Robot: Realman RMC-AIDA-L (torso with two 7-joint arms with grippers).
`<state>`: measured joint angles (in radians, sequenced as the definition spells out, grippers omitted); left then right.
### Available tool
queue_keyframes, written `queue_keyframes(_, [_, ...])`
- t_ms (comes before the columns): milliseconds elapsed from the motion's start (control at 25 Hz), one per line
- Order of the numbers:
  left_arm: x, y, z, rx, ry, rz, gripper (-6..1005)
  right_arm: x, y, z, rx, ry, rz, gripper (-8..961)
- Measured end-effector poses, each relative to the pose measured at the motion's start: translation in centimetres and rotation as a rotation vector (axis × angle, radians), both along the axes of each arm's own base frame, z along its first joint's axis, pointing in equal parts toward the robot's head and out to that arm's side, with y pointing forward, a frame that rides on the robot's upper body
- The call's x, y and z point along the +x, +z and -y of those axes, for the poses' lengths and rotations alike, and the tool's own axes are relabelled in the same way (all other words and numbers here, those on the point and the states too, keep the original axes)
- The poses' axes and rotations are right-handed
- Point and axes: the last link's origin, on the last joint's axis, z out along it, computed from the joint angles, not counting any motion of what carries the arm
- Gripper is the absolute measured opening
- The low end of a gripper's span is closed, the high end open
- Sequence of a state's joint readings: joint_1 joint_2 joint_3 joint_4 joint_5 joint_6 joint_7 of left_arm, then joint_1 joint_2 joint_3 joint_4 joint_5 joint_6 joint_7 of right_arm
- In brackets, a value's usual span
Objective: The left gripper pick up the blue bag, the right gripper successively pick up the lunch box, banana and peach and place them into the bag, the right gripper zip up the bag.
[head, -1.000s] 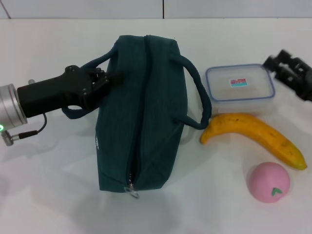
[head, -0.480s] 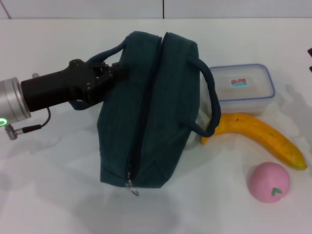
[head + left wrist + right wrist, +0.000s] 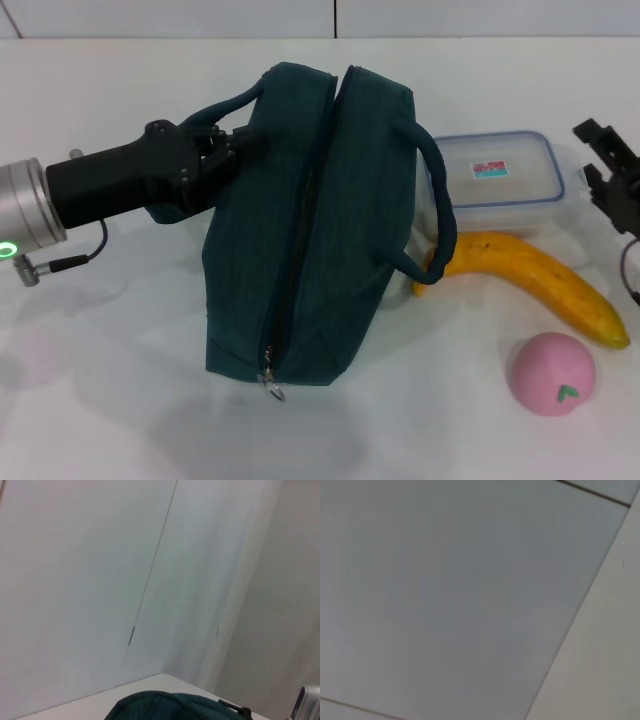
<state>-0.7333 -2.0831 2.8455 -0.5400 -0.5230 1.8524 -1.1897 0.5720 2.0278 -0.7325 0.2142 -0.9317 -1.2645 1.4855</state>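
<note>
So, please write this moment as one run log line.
left hand: shut on bag's side | right hand: beside box, empty | banana, peach: on table

We observe a plain white table [image 3: 120, 400] filling nearly the whole head view, its surface matte and evenly lit, with soft, faint shadows. Along the far edge runs a pale wall [image 3: 480, 15], divided by one thin vertical seam. In the left wrist view we see large light-grey wall panels [image 3: 75, 580] separated by a narrow dark joint, meeting at a corner. The right wrist view shows flat grey panelling [image 3: 445, 595] with thin seams and part of the white table.
</note>
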Motion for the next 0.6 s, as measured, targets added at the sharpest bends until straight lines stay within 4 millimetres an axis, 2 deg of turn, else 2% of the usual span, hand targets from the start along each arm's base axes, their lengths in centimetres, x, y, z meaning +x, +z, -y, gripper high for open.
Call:
queue_keyframes(320, [0.1,0.0,0.0,0.007,-0.003,0.007,32,-1.1,-1.8,-0.3,-0.074,-0.014,-0.037,855])
queue_keyframes(600, [-0.1,0.0,0.2,0.010,0.000,0.009,31,-1.5,-2.1,-0.3,-0.072,-0.012,-0.064,854])
